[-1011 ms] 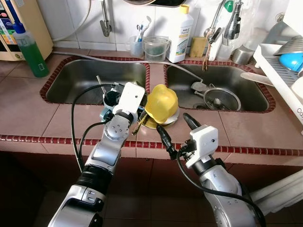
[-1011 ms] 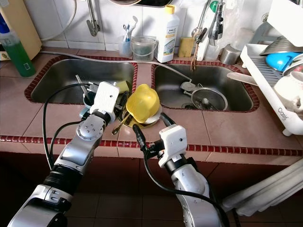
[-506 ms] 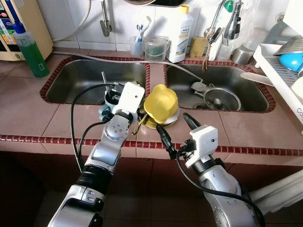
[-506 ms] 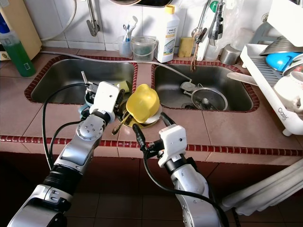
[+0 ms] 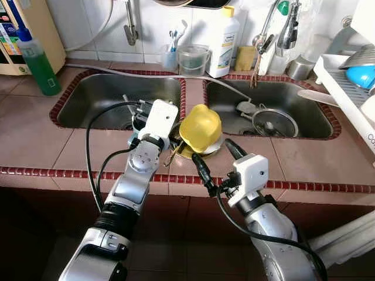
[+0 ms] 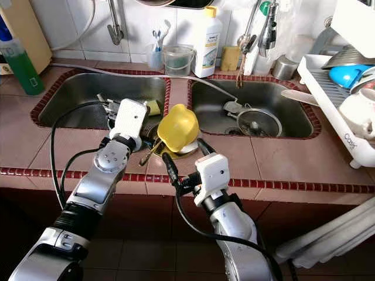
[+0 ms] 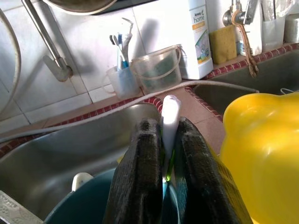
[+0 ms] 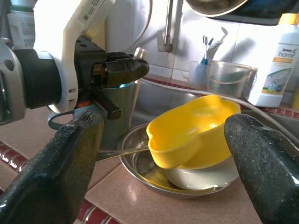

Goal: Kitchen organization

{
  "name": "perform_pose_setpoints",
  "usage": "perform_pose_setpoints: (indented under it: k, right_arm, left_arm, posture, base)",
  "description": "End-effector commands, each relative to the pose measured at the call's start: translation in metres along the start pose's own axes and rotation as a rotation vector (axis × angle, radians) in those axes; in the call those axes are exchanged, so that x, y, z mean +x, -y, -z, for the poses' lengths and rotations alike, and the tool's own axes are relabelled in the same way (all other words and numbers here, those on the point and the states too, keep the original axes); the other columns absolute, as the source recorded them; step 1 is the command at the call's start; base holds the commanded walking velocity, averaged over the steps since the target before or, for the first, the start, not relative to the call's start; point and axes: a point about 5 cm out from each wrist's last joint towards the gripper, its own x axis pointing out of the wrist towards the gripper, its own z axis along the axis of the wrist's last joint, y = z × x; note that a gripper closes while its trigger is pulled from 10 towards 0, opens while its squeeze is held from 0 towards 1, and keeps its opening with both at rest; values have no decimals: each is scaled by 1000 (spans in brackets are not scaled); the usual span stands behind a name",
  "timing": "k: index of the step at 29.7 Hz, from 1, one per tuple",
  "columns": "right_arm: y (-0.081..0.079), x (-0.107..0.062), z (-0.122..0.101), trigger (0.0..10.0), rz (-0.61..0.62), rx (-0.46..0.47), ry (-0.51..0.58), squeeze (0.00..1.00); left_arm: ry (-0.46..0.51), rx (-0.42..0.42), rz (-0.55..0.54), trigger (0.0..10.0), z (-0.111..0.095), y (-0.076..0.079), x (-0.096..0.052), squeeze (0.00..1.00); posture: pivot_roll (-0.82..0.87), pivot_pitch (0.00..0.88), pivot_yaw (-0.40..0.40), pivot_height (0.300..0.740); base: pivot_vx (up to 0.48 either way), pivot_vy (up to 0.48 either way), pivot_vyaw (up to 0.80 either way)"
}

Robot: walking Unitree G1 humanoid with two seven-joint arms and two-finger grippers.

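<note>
Left gripper clenched on a white utensil handle, pinched between both black fingers just above a teal mug; handle upright, poking past the fingertips. In the left eye view, at frame centre-left, on the tiled counter strip between the front edge and the left sink basin. A second pale handle tip at the mug's rim.

Right gripper spread wide, empty, low of centre in the left eye view, hovering over the counter's front edge and facing a yellow bowl. Bowl tilted, resting in a shallow metal dish together with a pale bowl; a spoon handle angled out of the dish toward the mug. Dish just beside the mug, on the counter in front of the divider between the two basins.

Farther out: right sink basin with a strainer at centre-right; white detergent bottle, clear plastic tub and toothbrush cup along the wall at top centre; yellow sponge beside them; green bottle at upper left; white dish rack at the right edge.
</note>
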Motion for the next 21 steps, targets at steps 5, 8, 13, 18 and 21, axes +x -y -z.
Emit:
perform_pose_setpoints:
  k: [5, 8, 13, 18, 21]
  right_arm:
    - [1, 1, -2, 10000, -9, -8, 6, 0]
    - [1, 2, -2, 10000, -11, -9, 7, 0]
    - [1, 3, -3, 10000, -15, -12, 9, 0]
    - [1, 4, -2, 10000, -15, -12, 11, 0]
    - [1, 5, -2, 10000, -17, -12, 12, 0]
  left_arm:
    - [-15, 3, 8, 706, 0, 3, 1, 0]
    - [-23, 26, 23, 10000, 1, 4, 2, 0]
    - [-18, 17, 22, 10000, -2, 2, 3, 0]
    - [40, 10, 5, 10000, -14, -4, 3, 0]
    - [64, 16, -3, 10000, -19, -7, 3, 0]
  posture:
    - [-198, 57, -16, 740]
    - [-196, 58, -18, 740]
    - [-196, 55, -19, 740]
    - [-192, 53, -20, 740]
    - [-189, 56, -21, 740]
  base:
    - [0, 0, 0]
    - [0, 0, 0]
    - [0, 0, 0]
    - [0, 0, 0]
    - [0, 0, 0]
